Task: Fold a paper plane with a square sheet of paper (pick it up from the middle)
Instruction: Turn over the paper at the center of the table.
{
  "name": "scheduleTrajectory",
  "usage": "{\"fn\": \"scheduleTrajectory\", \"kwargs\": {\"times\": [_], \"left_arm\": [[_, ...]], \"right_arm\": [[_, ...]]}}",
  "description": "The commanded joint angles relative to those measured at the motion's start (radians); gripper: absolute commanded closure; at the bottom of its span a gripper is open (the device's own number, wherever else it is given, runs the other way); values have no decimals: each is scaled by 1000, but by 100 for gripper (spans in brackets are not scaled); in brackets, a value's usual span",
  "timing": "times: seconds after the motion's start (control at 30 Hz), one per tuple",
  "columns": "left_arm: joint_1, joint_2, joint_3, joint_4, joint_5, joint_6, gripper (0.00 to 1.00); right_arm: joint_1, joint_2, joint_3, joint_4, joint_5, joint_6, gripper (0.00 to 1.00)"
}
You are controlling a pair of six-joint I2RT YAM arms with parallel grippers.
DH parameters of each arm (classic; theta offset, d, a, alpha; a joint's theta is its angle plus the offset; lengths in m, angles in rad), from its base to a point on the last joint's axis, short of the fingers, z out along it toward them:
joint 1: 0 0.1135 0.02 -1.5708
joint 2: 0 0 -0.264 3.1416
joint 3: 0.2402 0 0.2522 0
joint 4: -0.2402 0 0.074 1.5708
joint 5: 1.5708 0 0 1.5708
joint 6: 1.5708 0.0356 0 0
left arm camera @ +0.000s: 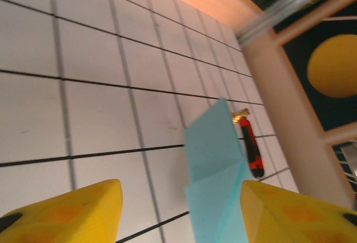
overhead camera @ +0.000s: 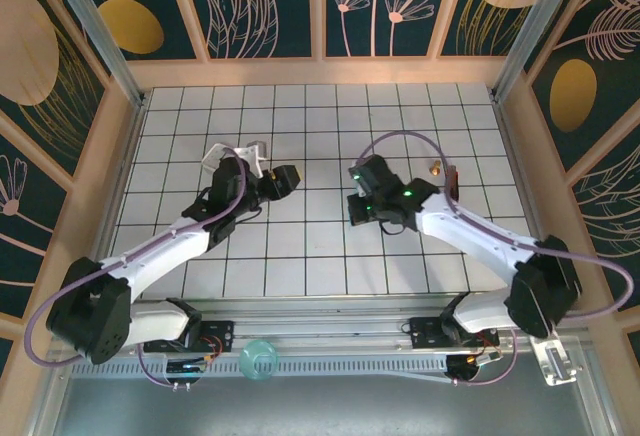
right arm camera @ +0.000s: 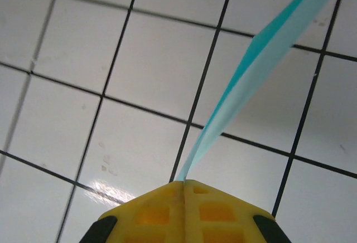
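The paper is a folded light-blue piece (right arm camera: pixel 262 53), held above the white gridded table (right arm camera: pixel 83 37). My right gripper (right arm camera: pixel 185 181) is shut on its lower edge, and the paper rises edge-on toward the upper right. In the left wrist view the same folded paper (left arm camera: pixel 215 159) stands between my yellow fingers (left arm camera: pixel 83 209), close against the right one. The left gripper (left arm camera: pixel 181 183) is open with a wide gap. From above, the left gripper (overhead camera: pixel 290 178) and right gripper (overhead camera: pixel 353 199) face each other at mid-table, about a tile apart.
A red-handled cutter (left arm camera: pixel 252 148) lies on the table near the right wall (overhead camera: pixel 452 178), with a small brass piece (overhead camera: pixel 436 167) beside it. A white object (overhead camera: pixel 228 156) sits behind the left wrist. Wooden walls (overhead camera: pixel 320 71) ring the table.
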Motion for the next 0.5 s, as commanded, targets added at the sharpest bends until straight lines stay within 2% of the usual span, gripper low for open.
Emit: {"fn": "scheduleTrajectory", "kwargs": {"times": [0.0,0.13,0.3,0.47], "left_arm": [[26,-31,-41,-57,-49,-15,41],[50,-28,-58,-78,-40,-19,41],[69,4,-61,-85,-3,-25,41],[67,83,-53,-34,137,-58,45]], "right_arm": [[89,94,38,-142,133,-34,100],[180,203,67,-120,130,-28,100],[248,271,76,-40,53,-37,100],[257,263,22,59,-13,-40,100]]}}
